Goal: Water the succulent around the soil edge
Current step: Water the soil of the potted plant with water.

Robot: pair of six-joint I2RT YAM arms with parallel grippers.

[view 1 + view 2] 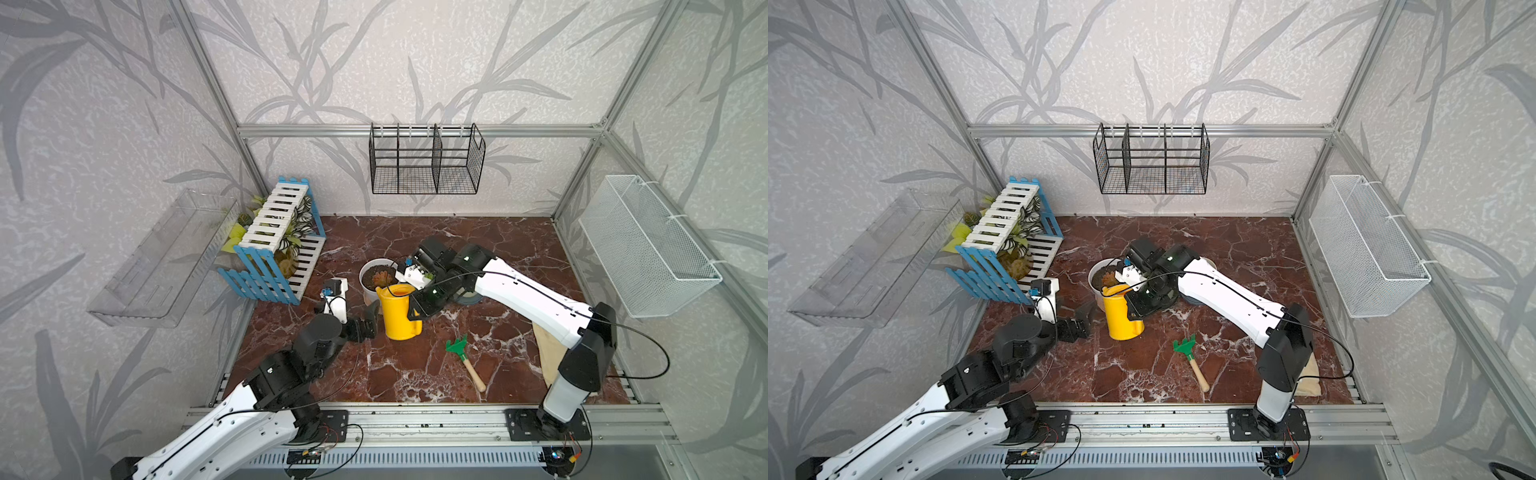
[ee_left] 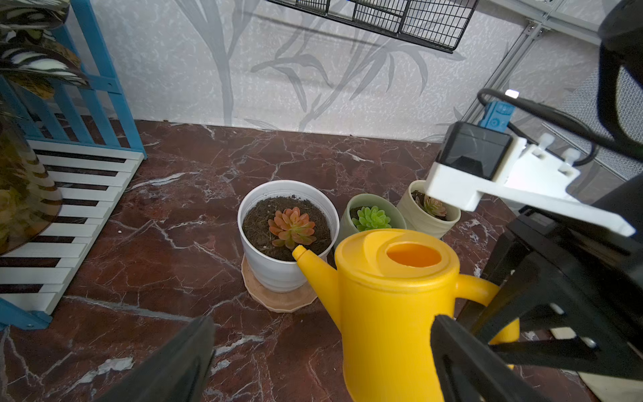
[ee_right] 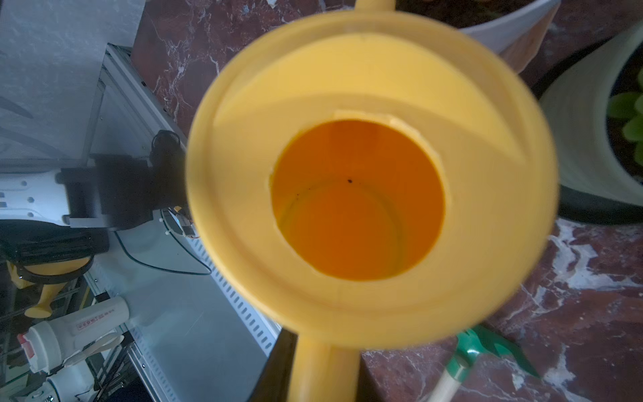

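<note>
A yellow watering can [image 1: 399, 313] [image 1: 1121, 318] stands upright just in front of a white pot [image 2: 275, 268]. An orange succulent [image 2: 291, 228] sits in that pot's dark soil [image 2: 257, 222]. In the left wrist view the spout tip [image 2: 299, 252] shows against the pot's near rim. My right gripper [image 1: 415, 309] [image 3: 323, 376] is shut on the can's handle [image 2: 476, 289]. Whether the can's base touches the table is hidden. My left gripper [image 1: 370, 318] [image 2: 322, 348] is open, beside the can's left side and holding nothing.
A green pot [image 2: 372, 217] and a cream pot [image 2: 431, 209] stand right of the white one. A green rake [image 1: 463, 357] lies in front, a beige cloth [image 1: 550, 353] under the right arm. Blue-white fence shelf [image 1: 274, 245] at left; black wire basket [image 1: 426, 160] on the back wall.
</note>
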